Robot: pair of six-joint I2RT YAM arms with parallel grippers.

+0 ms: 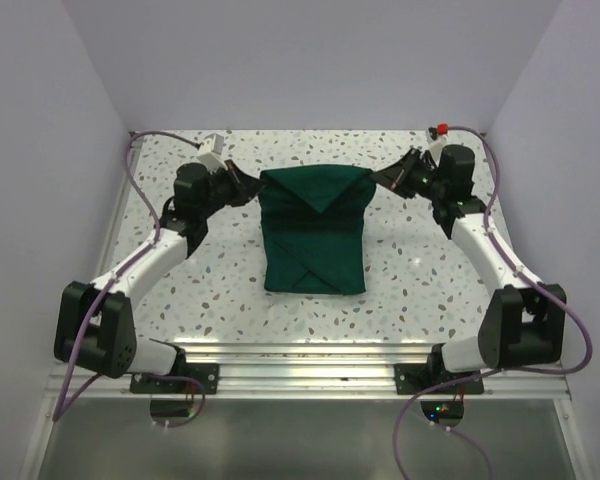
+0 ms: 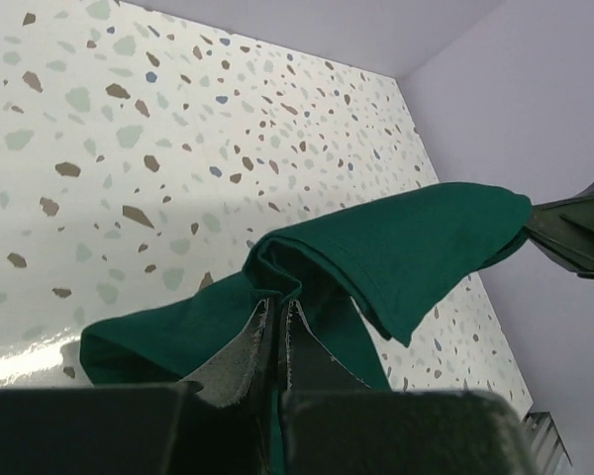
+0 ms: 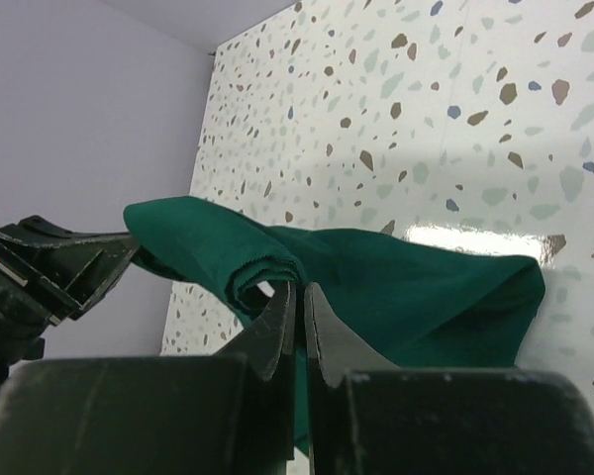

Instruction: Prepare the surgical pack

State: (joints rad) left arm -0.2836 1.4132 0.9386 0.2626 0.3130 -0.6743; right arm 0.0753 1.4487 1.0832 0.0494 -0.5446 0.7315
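The surgical pack (image 1: 315,240) is a dark green fabric bundle in the middle of the speckled table, with folded flaps crossing over its top. Its far edge is lifted and stretched between the two grippers. My left gripper (image 1: 248,186) is shut on the far left corner of the pack. In the left wrist view the left gripper (image 2: 277,309) pinches a fold of the pack (image 2: 416,247). My right gripper (image 1: 383,180) is shut on the far right corner. The right wrist view shows the right gripper (image 3: 299,292) closed on a rolled edge of the pack (image 3: 426,287).
Lilac walls close in the table (image 1: 420,280) on the left, back and right. A small red part (image 1: 442,129) sits on the wrist of my right arm. An aluminium rail (image 1: 310,355) runs along the near edge between the arm bases.
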